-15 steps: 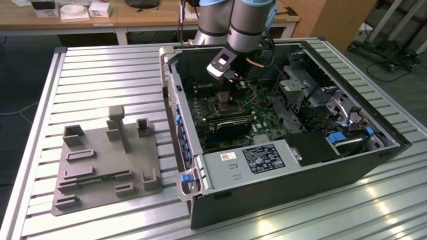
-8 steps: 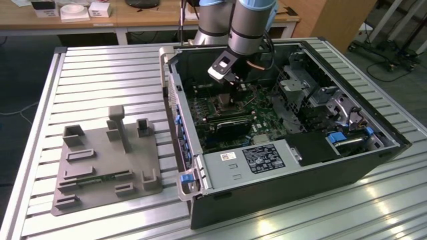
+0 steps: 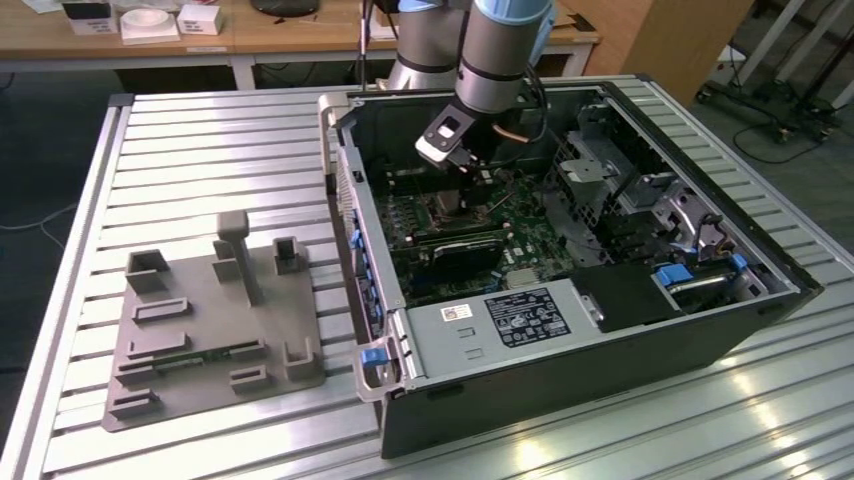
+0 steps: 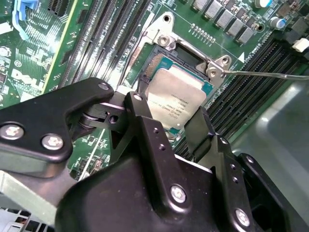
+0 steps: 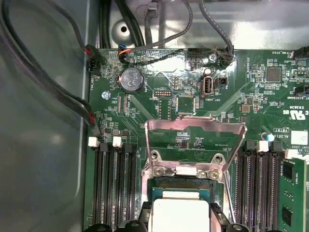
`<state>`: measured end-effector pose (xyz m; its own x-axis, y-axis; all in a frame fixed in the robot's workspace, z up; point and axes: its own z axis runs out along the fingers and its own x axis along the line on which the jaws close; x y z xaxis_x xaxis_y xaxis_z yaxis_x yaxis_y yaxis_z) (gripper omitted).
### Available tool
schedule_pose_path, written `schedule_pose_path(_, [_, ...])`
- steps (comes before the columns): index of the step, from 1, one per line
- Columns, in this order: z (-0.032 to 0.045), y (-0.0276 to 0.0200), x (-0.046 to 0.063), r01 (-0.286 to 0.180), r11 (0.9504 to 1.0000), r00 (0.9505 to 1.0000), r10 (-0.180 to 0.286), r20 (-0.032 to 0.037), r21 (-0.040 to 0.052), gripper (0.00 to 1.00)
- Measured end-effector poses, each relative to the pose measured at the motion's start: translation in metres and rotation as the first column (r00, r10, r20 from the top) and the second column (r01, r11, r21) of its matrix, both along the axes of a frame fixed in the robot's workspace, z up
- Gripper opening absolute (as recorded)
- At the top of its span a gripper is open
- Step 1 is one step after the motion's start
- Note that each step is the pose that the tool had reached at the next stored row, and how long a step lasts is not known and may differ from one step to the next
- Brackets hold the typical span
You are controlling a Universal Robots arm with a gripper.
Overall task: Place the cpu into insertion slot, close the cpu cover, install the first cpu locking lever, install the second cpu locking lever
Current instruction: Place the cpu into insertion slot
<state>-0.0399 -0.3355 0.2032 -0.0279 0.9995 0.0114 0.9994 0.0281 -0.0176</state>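
Second wrist view: I have the gripper (image 4: 168, 110) clasped narrowly on the cpu (image 4: 176, 96), held between the jaws just over the slot (image 4: 186, 54). Beyond the jaws, the cover (image 5: 193, 124) stands open and the levers (image 4: 265, 73) are unfastened.

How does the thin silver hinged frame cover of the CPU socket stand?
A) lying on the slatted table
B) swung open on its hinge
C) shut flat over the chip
B: in the first wrist view the thin silver frame cover stands raised, the silvery-grey square chip uncovered.
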Motion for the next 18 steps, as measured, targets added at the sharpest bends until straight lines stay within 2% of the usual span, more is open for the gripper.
schedule_pose_path(5, [-0.0003, 0.0, 0.0004, 0.004, 1.0, 1.0, -0.004, 0.0, -0.0091, 0.54])
schedule_pose_path(18, [-0.0055, -0.0017, 0.0004, 0.006, 0.9999, 1.0, -0.006, 0.0005, -0.0089, 0.54])
